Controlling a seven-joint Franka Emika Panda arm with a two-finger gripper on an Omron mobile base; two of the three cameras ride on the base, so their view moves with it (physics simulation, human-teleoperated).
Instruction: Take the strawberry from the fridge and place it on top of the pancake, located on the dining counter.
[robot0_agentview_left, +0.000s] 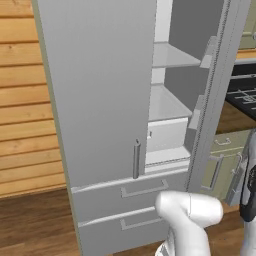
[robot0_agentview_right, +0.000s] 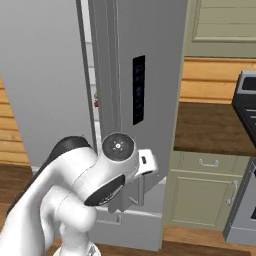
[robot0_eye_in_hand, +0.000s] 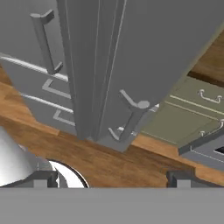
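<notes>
Inside fridge (robot0_agentview_left: 100, 90): three shelves; two drawers below.

Rendered home kitchen. It is indicated by the tall grey fridge (robot0_agentview_left: 100, 100) with one door swung open onto pale shelves, green base cabinets (robot0_agentview_right: 205, 192) under a dark wooden surface (robot0_agentview_right: 210, 127), a stove (robot0_agentview_left: 245, 92), wood-plank walls (robot0_agentview_left: 25, 100) and wooden floor (robot0_eye_in_hand: 109, 159).
</notes>
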